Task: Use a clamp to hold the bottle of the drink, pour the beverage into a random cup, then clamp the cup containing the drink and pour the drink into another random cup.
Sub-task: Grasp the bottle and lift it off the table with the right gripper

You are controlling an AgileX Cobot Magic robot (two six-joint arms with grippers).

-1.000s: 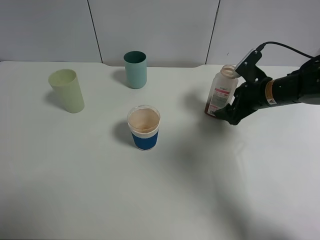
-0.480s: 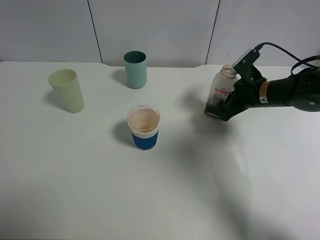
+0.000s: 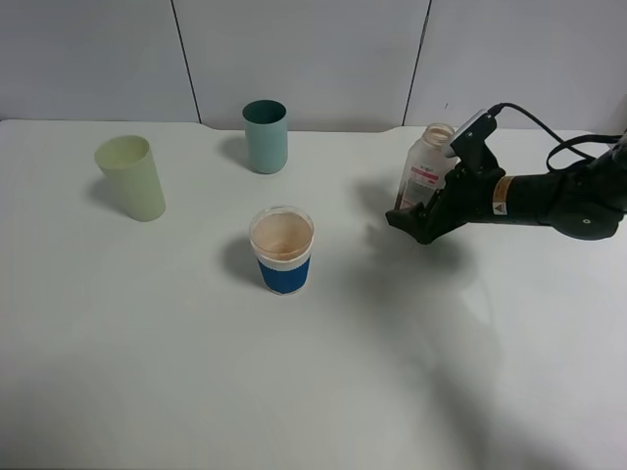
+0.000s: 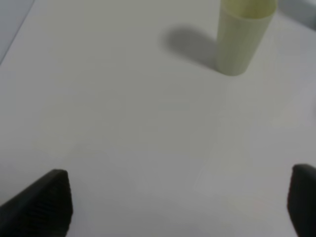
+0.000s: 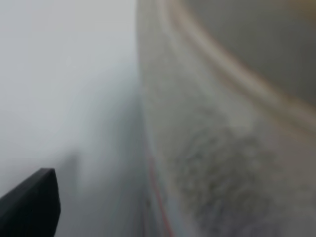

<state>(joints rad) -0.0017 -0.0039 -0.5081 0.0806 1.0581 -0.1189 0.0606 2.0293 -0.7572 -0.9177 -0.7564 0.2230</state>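
Your right gripper [image 3: 411,220] wraps its jaws around the bottle [image 3: 423,174] near the table's [image 3: 294,392] back right edge, grip not clear, your left gripper [image 4: 177,207] spread wide, blue-banded cup [image 3: 282,251] mid-table.

A broad white table [image 3: 294,392] fills most of the exterior high view, its matte surface plain and unmarked. Behind its far edge a pale grey wall [image 3: 304,59] is seen, divided into panels by two thin dark seams [image 3: 186,59] that run down to the table edge. Soft, diffuse light is cast from above, and faint grey shadows [image 3: 421,323] are spread across the table surface. A slightly cooler, bluish strip of wall is shown at one corner of the left wrist view, beside the table edge.
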